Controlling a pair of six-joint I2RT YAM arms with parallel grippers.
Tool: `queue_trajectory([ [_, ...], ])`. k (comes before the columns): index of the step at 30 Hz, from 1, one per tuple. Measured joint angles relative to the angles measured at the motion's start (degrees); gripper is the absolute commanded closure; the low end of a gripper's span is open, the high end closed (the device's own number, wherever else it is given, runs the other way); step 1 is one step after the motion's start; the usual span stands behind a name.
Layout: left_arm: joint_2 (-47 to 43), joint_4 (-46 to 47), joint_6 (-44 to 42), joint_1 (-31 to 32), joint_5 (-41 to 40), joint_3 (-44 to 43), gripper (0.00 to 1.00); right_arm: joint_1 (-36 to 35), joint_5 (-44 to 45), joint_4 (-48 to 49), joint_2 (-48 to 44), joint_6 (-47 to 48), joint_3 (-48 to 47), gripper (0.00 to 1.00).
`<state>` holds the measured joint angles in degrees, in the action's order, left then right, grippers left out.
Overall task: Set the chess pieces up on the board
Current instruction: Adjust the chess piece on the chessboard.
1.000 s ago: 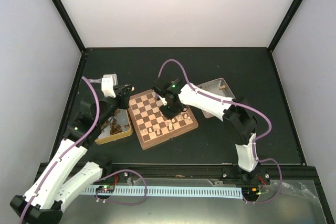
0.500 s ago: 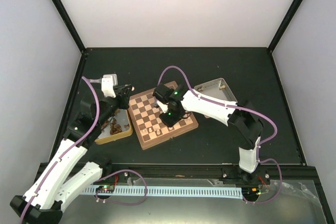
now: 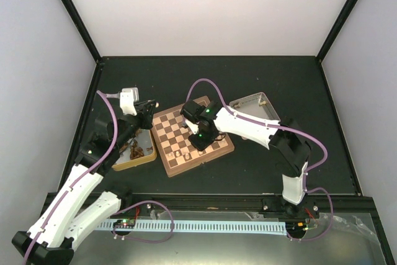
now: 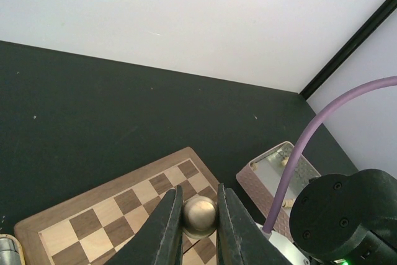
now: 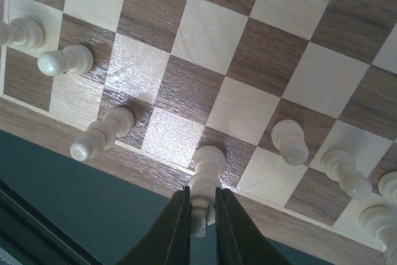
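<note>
The board (image 3: 186, 130) lies between my arms, with several cream chess pieces (image 3: 186, 152) along its near edge. My right gripper (image 5: 200, 200) is shut on the top of a cream piece (image 5: 209, 164) that stands on a dark square in the board's (image 5: 205, 54) edge row; in the top view this gripper (image 3: 201, 139) is over the near right part. Other pieces (image 5: 65, 61) stand in the rows around it. My left gripper (image 4: 198, 198) is shut on a piece (image 4: 200, 216), seen from its round head, above the board's (image 4: 124, 209) far left corner (image 3: 151, 107).
A yellowish tray (image 3: 144, 158) with dark brown pieces sits left of the board under my left arm. A shallow metal tray (image 3: 248, 103) with a few pale pieces lies right of the board, also in the left wrist view (image 4: 273, 172). Black side posts frame the table.
My right gripper has moved left and toward the board's near edge with its piece, then held almost still over the last half second. The left arm has not moved.
</note>
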<state>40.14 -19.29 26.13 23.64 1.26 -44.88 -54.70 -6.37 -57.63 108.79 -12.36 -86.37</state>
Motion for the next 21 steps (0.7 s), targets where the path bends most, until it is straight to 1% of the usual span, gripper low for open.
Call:
queue_trajectory([
  [21,0.31,0.02,0.02,0.0,0.02,0.02,0.98,-0.37,2.03,-0.02,0.0,-0.44,0.04,0.88],
])
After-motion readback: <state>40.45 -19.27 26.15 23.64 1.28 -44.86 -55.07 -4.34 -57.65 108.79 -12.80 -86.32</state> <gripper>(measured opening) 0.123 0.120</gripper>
